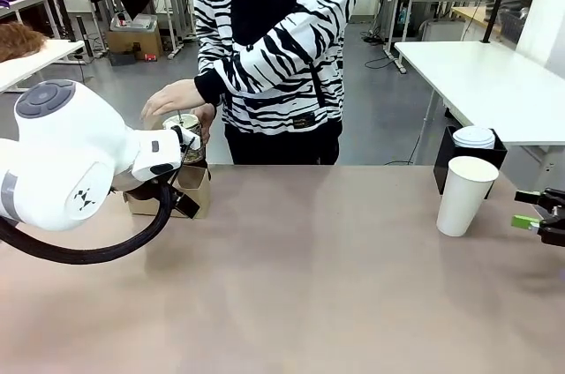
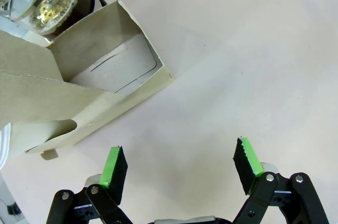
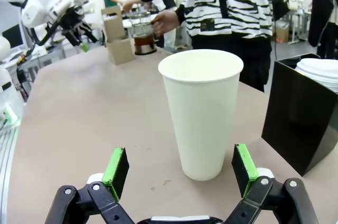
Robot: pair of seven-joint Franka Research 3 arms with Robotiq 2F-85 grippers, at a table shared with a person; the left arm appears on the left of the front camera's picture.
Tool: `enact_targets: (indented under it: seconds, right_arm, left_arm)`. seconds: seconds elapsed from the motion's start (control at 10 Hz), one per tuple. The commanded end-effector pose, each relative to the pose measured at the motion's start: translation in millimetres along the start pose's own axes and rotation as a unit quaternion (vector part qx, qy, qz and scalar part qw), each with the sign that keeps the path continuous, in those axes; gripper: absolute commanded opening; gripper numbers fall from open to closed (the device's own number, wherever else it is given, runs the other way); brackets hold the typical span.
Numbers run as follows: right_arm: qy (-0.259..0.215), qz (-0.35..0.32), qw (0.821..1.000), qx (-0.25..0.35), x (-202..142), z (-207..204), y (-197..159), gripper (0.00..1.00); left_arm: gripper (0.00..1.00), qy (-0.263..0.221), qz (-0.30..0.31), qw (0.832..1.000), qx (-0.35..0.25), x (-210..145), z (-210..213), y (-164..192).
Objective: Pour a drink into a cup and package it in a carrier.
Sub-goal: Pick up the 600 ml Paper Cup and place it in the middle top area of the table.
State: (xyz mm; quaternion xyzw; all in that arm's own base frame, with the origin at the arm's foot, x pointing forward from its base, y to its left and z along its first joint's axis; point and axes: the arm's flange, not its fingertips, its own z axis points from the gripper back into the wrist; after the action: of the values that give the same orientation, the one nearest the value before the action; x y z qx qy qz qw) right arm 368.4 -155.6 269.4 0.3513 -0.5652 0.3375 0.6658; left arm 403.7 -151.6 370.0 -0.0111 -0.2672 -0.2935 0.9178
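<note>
My right pincer (image 3: 178, 153) stands open facing the cup (image 3: 200, 108), my left pincer (image 2: 180, 147) open near the carrier (image 2: 105, 55); squeezing off-centre could crush or topple the cup.

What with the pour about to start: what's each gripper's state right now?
Left gripper: open, holding nothing.
Right gripper: open, holding nothing; cup ahead, untouched.

Bright, even overhead light; soft faint shadows on table (image 1: 309, 286); wrist views bowed at edges.
</note>
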Motion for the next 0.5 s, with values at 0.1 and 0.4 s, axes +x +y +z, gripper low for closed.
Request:
enact_targets:
  seconds: [0.1, 0.4]
  right_arm:
    - [-0.011, 0.007, 1.0, -0.012, -6, -16, -8, 1.0]
    - [-0.04, 0.025, 0.998, -0.033, -18, -49, -24, 1.0]
  left_arm:
    - [1.0, -0.001, 0.0, 1.0, -0.001, 0, 0, 0]
    - [1.0, -0.001, 0.0, 1.0, -0.001, 0, 0, 0]
